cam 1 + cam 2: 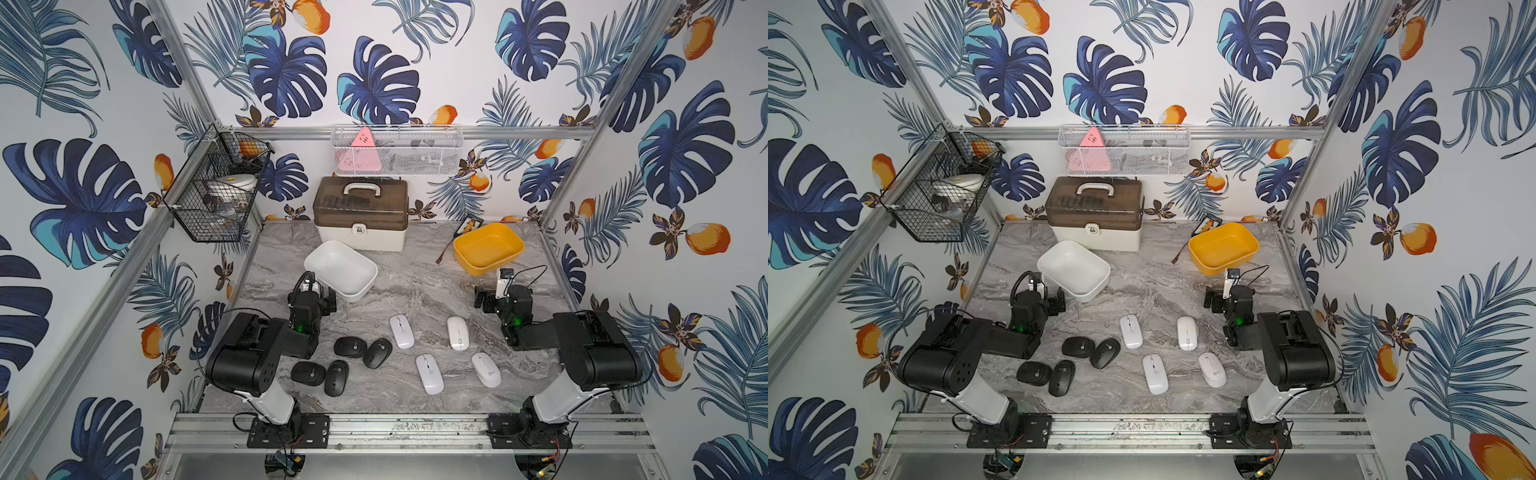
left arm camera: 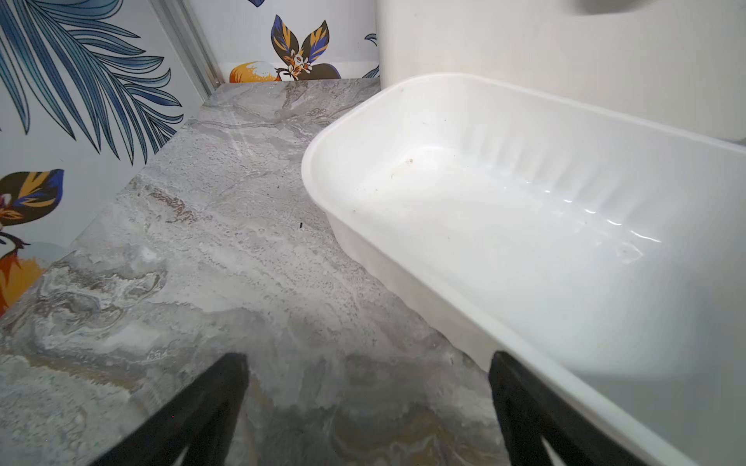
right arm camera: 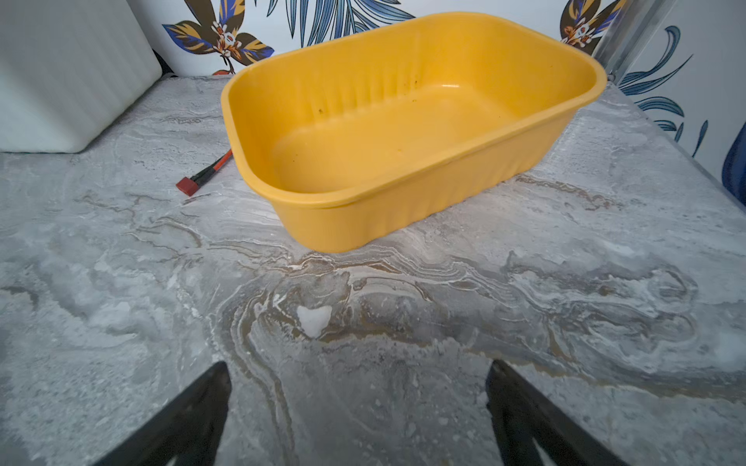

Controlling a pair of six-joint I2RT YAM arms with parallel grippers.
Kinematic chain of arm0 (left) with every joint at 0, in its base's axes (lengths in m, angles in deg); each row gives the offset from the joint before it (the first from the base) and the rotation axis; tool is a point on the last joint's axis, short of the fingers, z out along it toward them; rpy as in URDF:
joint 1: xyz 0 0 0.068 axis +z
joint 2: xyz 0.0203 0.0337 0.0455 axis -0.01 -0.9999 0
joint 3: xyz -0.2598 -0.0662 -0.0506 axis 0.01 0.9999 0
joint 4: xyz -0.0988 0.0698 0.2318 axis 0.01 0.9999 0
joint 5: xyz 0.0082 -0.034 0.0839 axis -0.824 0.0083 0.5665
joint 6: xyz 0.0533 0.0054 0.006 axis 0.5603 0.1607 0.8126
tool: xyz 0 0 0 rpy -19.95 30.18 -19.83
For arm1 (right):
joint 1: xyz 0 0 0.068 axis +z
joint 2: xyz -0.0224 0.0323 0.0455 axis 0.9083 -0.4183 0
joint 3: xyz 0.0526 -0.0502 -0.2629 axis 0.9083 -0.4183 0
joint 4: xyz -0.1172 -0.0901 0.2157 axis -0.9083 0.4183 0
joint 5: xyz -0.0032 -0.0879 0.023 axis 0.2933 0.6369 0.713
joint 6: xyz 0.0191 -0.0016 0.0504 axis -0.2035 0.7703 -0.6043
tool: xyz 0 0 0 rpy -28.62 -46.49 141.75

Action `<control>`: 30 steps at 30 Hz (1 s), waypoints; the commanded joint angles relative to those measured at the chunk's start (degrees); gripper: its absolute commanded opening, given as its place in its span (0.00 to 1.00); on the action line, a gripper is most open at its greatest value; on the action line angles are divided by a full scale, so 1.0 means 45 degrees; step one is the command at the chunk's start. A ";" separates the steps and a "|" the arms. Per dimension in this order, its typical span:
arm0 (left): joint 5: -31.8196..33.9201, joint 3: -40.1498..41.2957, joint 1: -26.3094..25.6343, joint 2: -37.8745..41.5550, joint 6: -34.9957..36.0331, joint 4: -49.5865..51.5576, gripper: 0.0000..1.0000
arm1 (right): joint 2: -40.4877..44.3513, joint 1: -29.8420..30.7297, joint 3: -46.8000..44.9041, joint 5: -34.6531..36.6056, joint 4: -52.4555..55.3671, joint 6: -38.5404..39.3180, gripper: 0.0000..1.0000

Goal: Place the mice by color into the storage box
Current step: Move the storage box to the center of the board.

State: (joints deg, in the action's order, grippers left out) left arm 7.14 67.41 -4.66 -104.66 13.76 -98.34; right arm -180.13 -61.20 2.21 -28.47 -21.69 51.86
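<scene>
Nothing sorted yet: I see four black mice (image 1: 348, 347) and four white mice (image 1: 457, 333) loose at lower centre, the white tub (image 1: 357, 293) and yellow tub (image 1: 482, 268) above them empty, and my left gripper (image 2: 367, 359) and right gripper (image 3: 357, 367) spread wide, holding nothing.

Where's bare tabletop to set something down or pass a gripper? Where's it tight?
Free: the grey marble tabletop between the white plastic tub and the yellow plastic tub, beyond the four white mice; also between the white tub and the leaf-print wall. Crowded: four black mice bunched beside the left arm.
</scene>
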 commanded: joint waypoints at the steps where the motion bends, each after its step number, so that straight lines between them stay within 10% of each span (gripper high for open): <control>1: 0.0056 0.0016 -0.0001 0.0029 0.0129 -0.0458 0.99 | 0.0014 0.0002 0.0002 -0.0092 -0.0380 0.0033 1.00; 23: -0.0001 0.0112 0.0011 0.0208 0.0232 -0.0778 0.99 | 0.0151 -0.0010 0.0076 -0.0345 -0.0298 0.0067 1.00; 30: -0.0646 -0.2706 -0.0009 0.4295 -0.0683 0.7273 0.99 | 0.5412 0.0129 0.1708 -0.0518 0.6221 -0.1596 1.00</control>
State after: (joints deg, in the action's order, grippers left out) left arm 5.37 59.79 -4.66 -89.38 13.73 -82.26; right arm -160.09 -60.72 7.58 -28.86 -6.22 49.17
